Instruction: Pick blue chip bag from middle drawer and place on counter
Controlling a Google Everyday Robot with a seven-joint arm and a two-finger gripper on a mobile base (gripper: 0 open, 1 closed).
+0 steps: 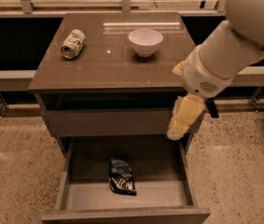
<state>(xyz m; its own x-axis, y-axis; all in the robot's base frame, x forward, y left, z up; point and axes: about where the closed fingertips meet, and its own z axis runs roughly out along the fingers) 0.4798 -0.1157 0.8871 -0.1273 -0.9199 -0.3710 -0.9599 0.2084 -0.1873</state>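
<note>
The blue chip bag [121,176] lies flat on the floor of the open middle drawer [162,193], a little left of centre. The counter [108,66] is the glossy brown top of the cabinet. My gripper [180,124] hangs at the end of the white arm, pointing down in front of the cabinet's right front corner. It is above the drawer's right side, up and to the right of the bag, and does not touch it. It holds nothing that I can see.
A green-and-white can [72,43] lies on its side at the counter's back left. A white bowl [145,41] stands at the back centre. A shut plain drawer front [103,122] sits above the open drawer. Speckled floor surrounds the cabinet.
</note>
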